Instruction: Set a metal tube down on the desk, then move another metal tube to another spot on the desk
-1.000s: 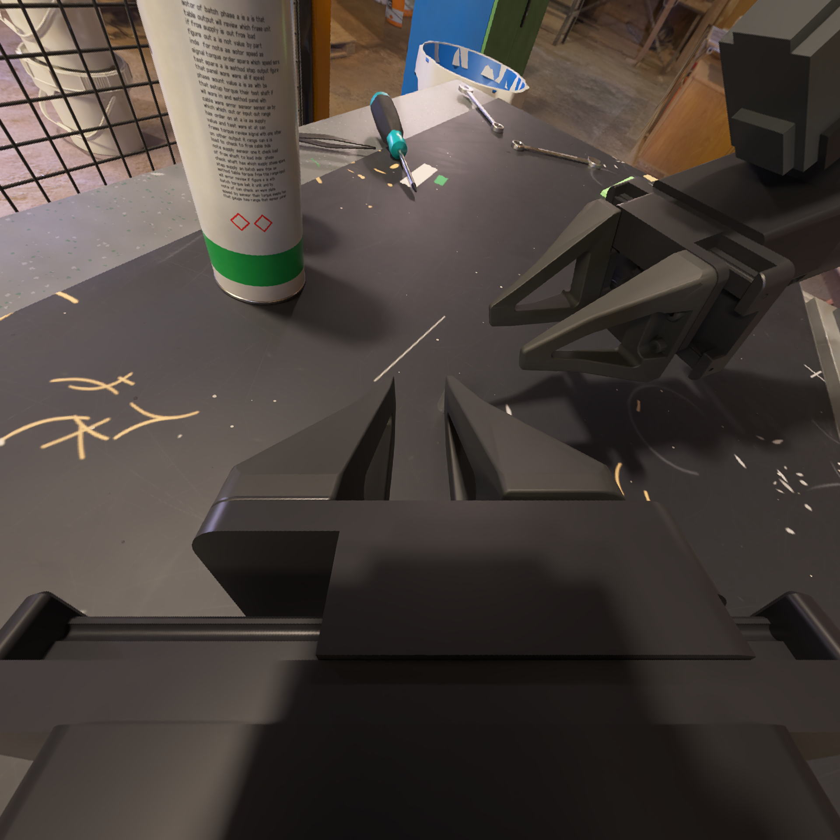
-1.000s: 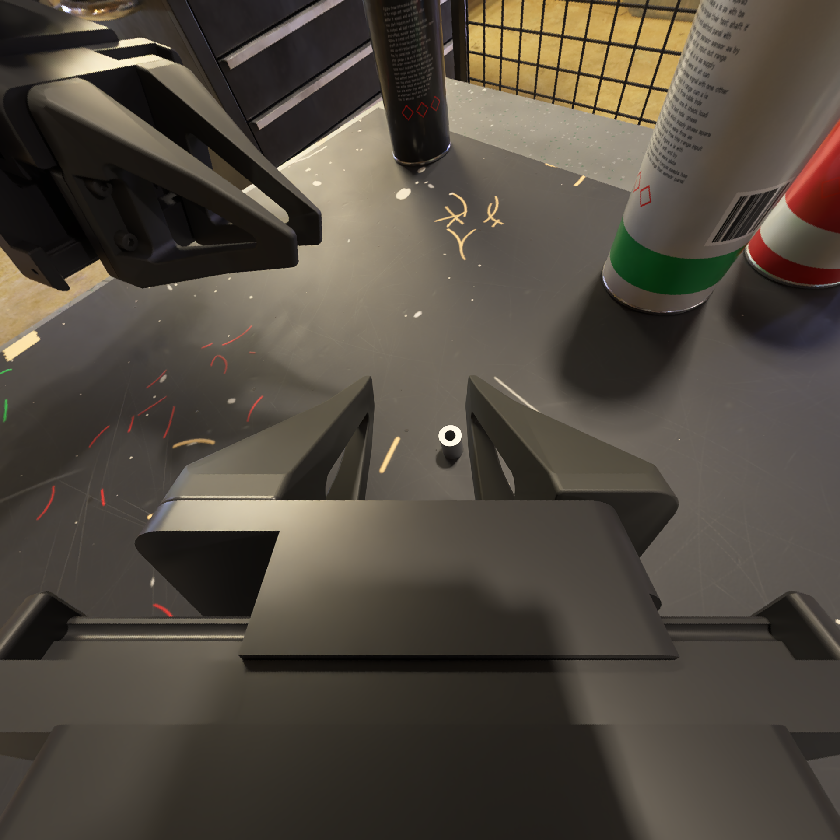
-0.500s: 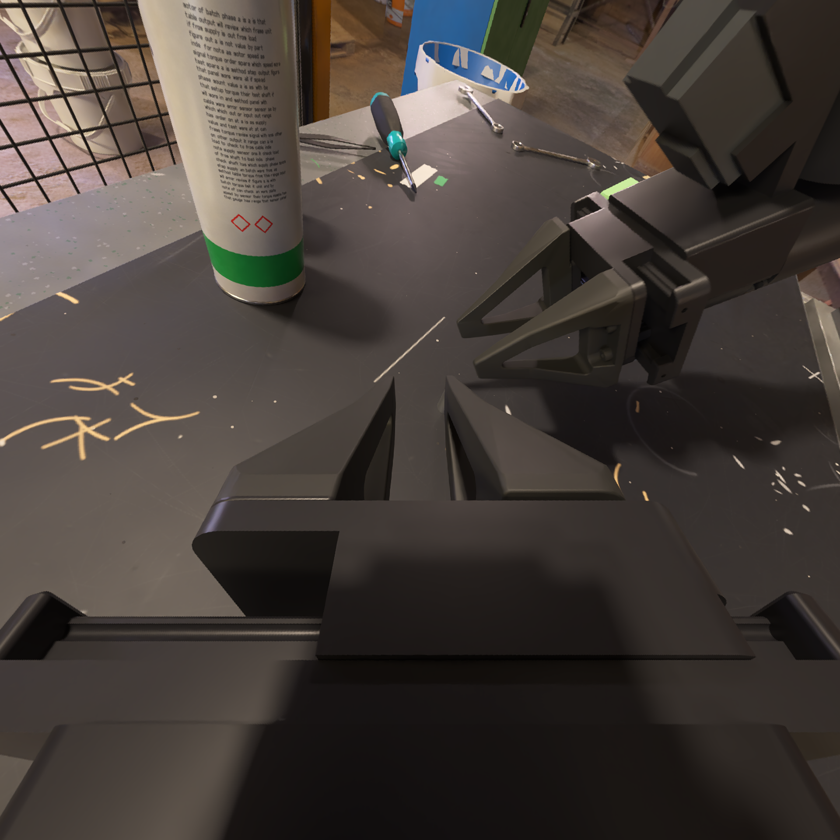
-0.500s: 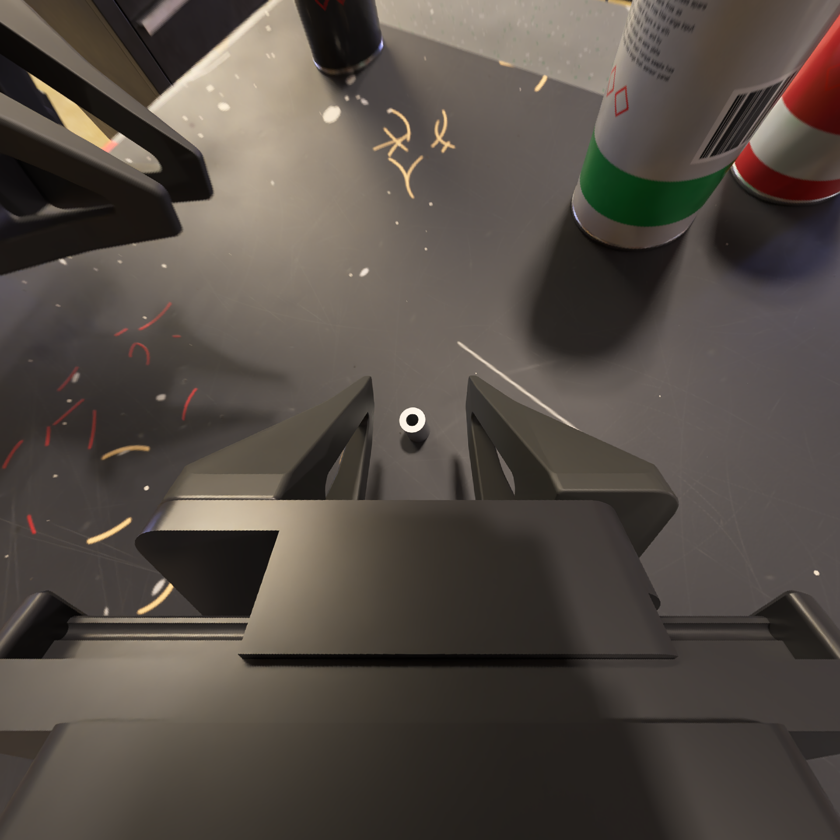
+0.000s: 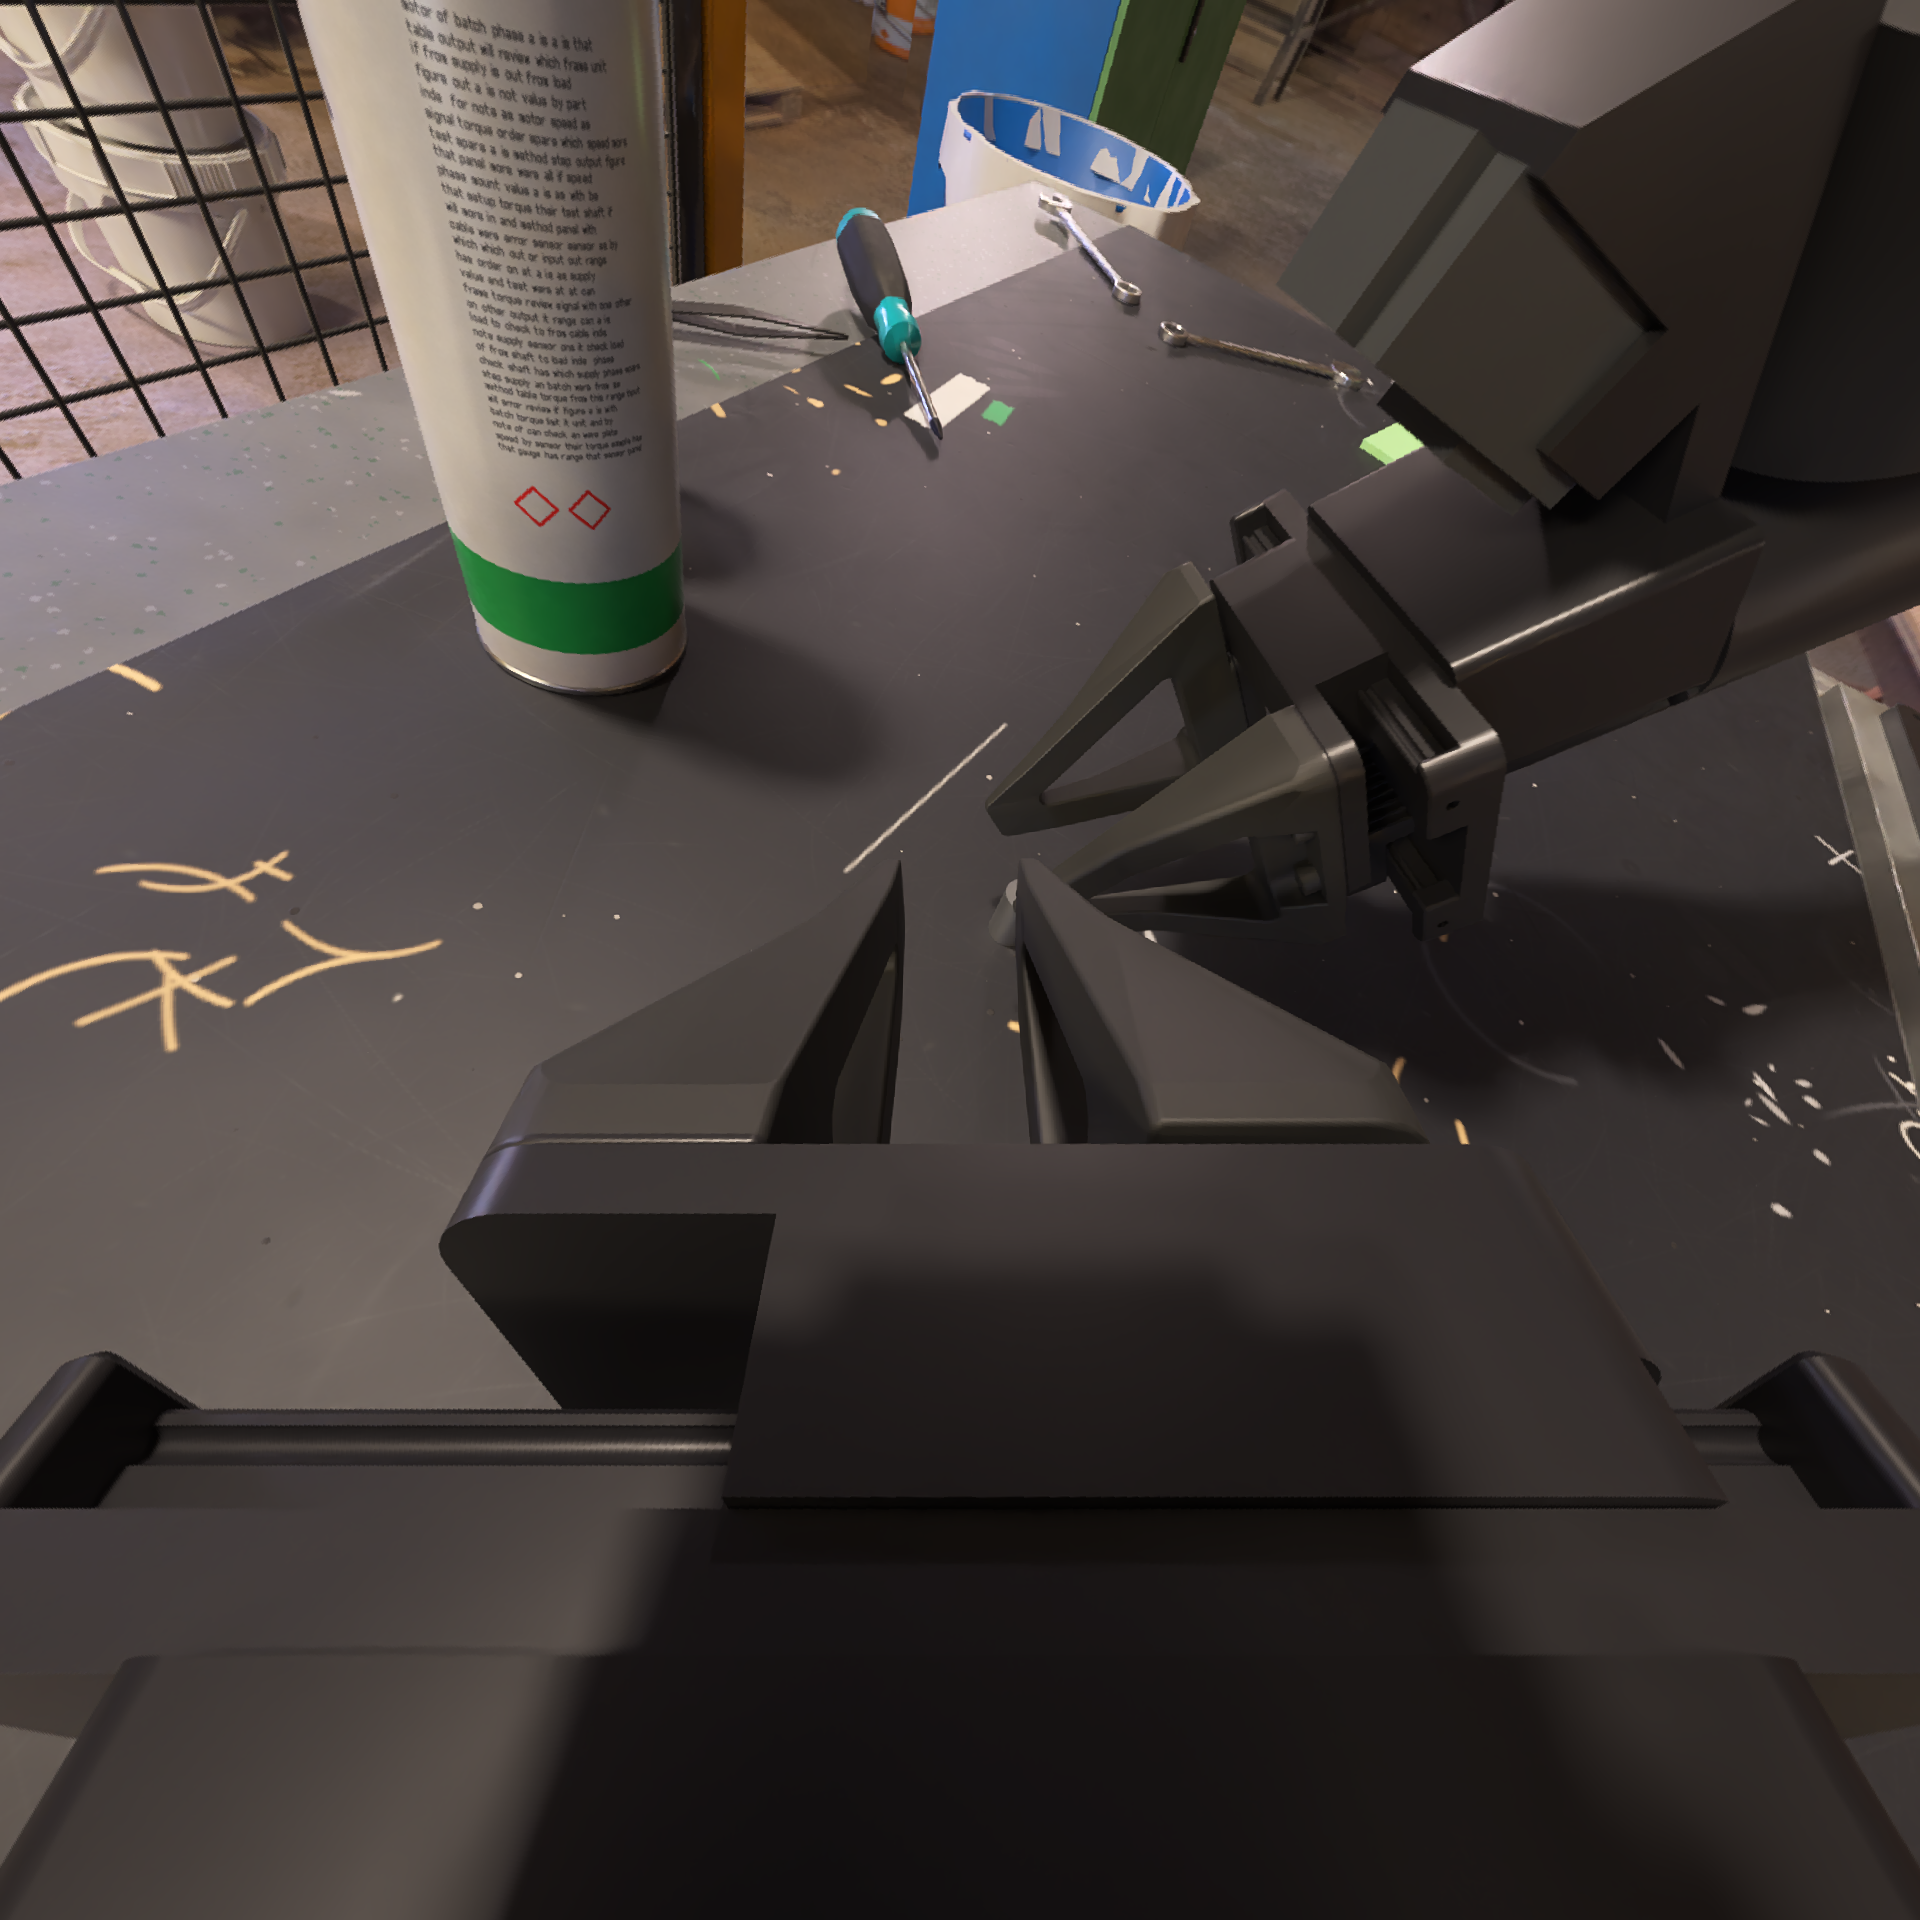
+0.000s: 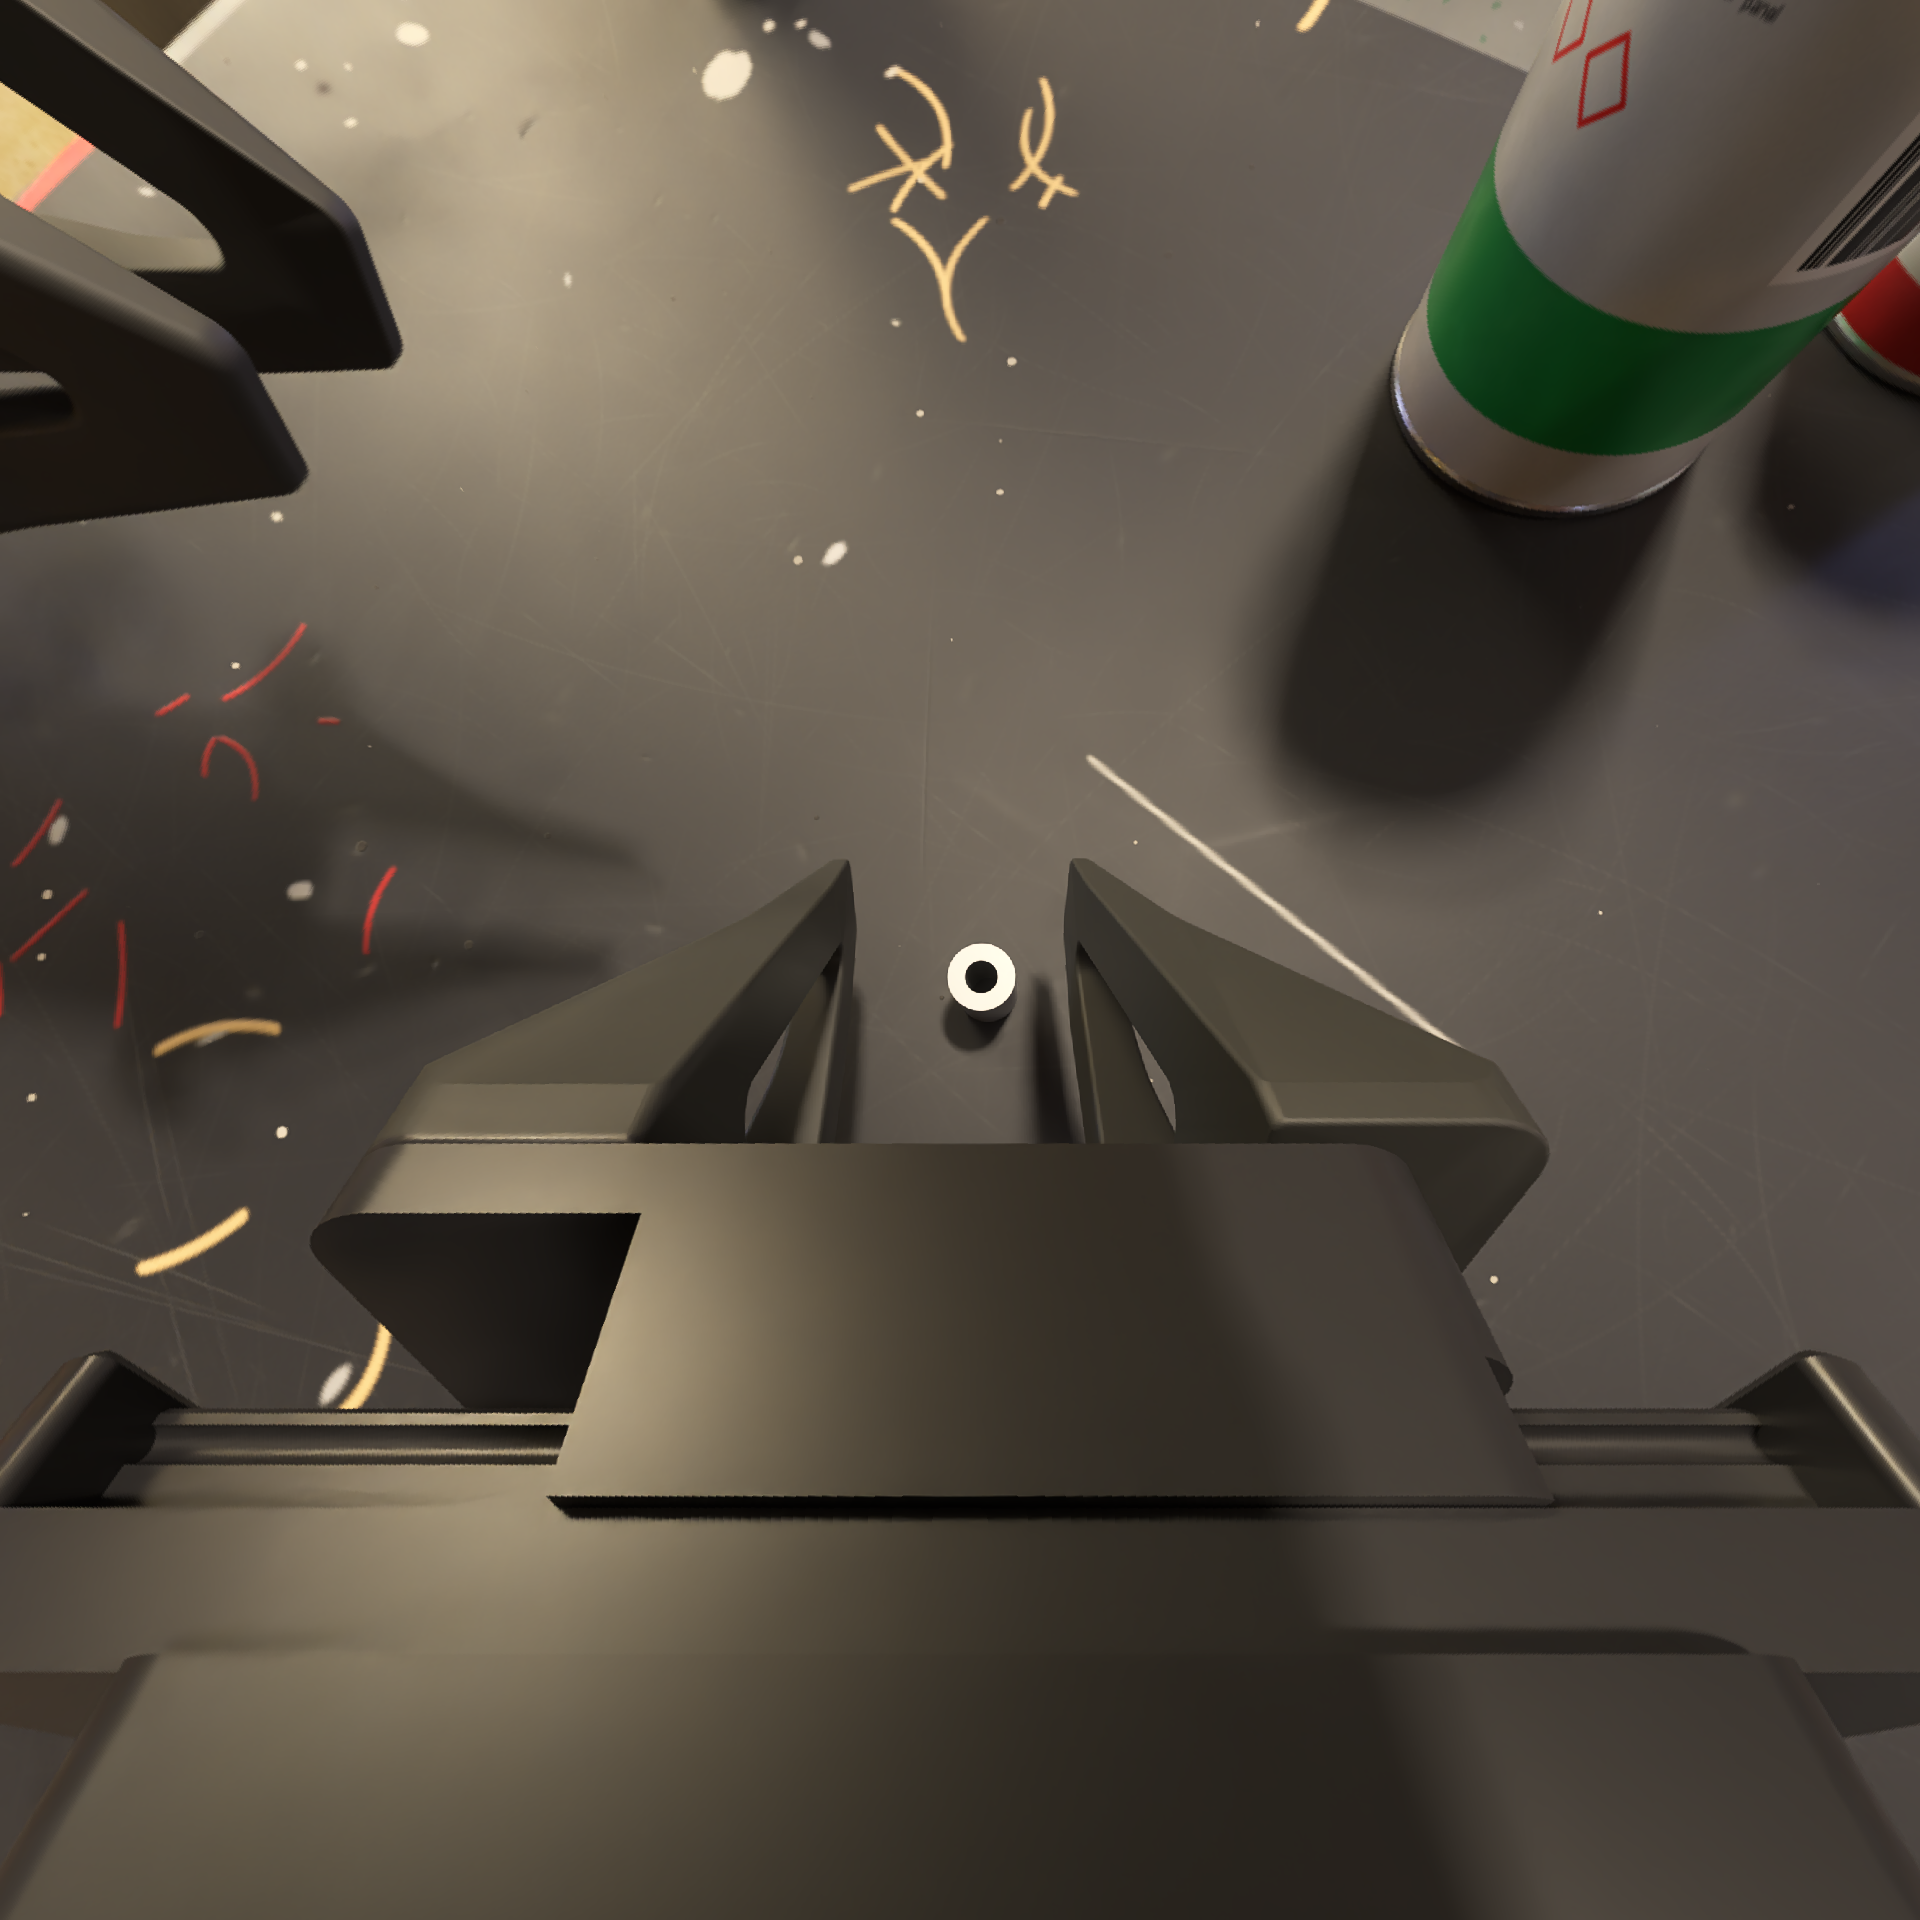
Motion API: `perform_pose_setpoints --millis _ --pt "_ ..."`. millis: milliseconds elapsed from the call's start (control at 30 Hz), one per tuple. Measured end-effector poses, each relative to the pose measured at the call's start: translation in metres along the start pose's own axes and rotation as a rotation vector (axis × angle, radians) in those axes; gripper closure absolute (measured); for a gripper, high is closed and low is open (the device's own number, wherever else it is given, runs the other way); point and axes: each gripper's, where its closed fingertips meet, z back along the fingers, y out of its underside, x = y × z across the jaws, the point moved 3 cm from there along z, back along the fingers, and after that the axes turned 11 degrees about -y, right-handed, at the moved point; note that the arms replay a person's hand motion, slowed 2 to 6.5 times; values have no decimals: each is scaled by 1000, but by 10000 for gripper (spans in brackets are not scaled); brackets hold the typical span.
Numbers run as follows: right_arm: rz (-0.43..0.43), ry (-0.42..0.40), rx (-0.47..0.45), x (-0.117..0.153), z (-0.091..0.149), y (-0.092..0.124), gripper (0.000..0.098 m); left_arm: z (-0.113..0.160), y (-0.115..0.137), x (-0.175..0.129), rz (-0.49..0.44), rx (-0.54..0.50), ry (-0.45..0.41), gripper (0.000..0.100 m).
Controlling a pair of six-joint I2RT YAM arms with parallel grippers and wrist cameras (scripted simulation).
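Note:
A small silver metal tube (image 6: pixel 981 977) stands upright on the dark desk (image 6: pixel 1039 623). My right gripper (image 6: pixel 958 868) is open and low over the desk, with one finger on each side of the tube and not touching it. In the left wrist view only a sliver of the tube (image 5: pixel 1004 910) shows, beside my left gripper's right finger and below the right gripper's fingers (image 5: pixel 1091 769). My left gripper (image 5: pixel 961 883) hovers above the desk, its fingers a narrow gap apart with nothing between them. It also shows at the upper left of the right wrist view (image 6: pixel 312 416). I see no second tube.
A tall white spray can with a green band (image 5: pixel 566 416) stands behind the grippers, with a red-and-white can (image 6: pixel 1886 332) beside it. A teal-handled screwdriver (image 5: pixel 883 301), two wrenches (image 5: pixel 1091 249) (image 5: pixel 1257 353) and a bucket (image 5: pixel 1060 156) are at the far edge. A wire mesh fence (image 5: pixel 156 260) stands at the far left.
My right gripper has tilted down and come in low toward the tube, which now stands between its open fingers. My left gripper has not moved.

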Motion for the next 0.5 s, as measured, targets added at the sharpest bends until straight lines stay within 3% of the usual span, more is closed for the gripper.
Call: perform_pose_setpoints --millis 500 --pt "23 62 95 -6 -8 11 707 0 0 -1 0 0 4 819"
